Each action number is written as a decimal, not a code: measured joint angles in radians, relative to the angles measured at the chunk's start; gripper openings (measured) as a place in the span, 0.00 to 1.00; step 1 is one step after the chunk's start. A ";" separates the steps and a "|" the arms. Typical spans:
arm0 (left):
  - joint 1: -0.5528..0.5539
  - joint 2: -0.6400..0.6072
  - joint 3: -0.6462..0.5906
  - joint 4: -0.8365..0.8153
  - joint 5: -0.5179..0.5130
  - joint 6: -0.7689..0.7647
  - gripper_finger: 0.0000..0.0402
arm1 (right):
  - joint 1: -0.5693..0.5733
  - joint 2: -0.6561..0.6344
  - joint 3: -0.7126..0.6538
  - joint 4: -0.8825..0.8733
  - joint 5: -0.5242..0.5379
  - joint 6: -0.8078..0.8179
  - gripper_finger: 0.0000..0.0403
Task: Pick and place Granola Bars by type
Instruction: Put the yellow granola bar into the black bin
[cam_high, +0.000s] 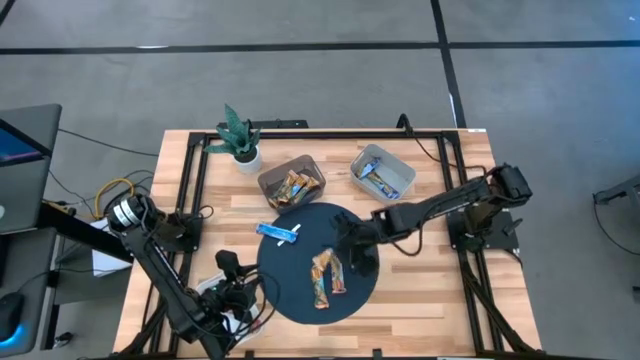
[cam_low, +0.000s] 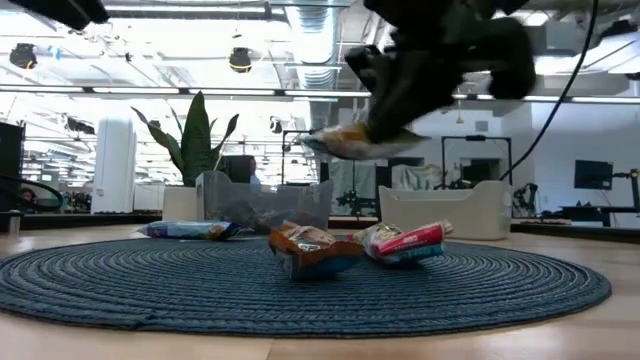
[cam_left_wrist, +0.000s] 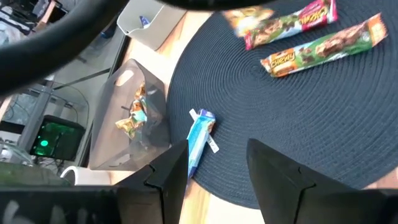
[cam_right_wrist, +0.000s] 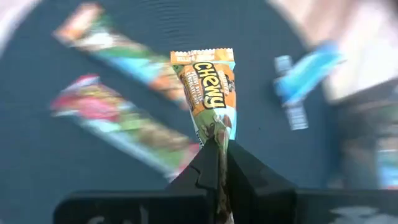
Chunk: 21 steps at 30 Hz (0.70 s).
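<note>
A round dark woven mat (cam_high: 300, 300) lies mid-table. On it rest an orange bar (cam_high: 322, 278) and a red-ended bar (cam_high: 339, 272), side by side. A blue-and-white bar (cam_high: 280, 232) lies on the mat's far-left edge. My right gripper (cam_high: 352, 248) hangs over the mat, shut on an orange "Chewy" bar (cam_right_wrist: 208, 93), seen lifted in the low view (cam_low: 352, 142). My left gripper (cam_left_wrist: 221, 177) waits open near the mat's left edge, its fingers pointing toward the blue bar (cam_left_wrist: 200, 137). My right gripper pinches the orange Chewy bar between its two fingers by one end (cam_right_wrist: 216, 129). The fingers come from above. The bar is lifted clear over the mat and sticks out sideways from the fingers, roughly level (cam_low: 345, 143).
A grey bin (cam_high: 292, 182) with orange-wrapped bars and a white bin (cam_high: 382, 172) with blue bars stand beyond the mat's far edge. A potted plant (cam_high: 240, 140) stands far left. Cables lie by the left arm's base (cam_high: 240, 310). A black frame rims the table.
</note>
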 joint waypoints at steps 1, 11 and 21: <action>0.000 0.000 -0.009 0.002 0.000 -0.004 0.39 | -0.017 0.000 0.006 0.025 0.016 -0.027 0.01; 0.000 0.000 -0.085 0.003 0.006 -0.057 0.39 | -0.267 0.026 0.012 0.441 -0.015 -0.270 0.02; 0.000 0.000 -0.093 0.002 0.006 -0.068 0.39 | -0.503 0.153 0.028 0.766 -0.278 -0.170 0.04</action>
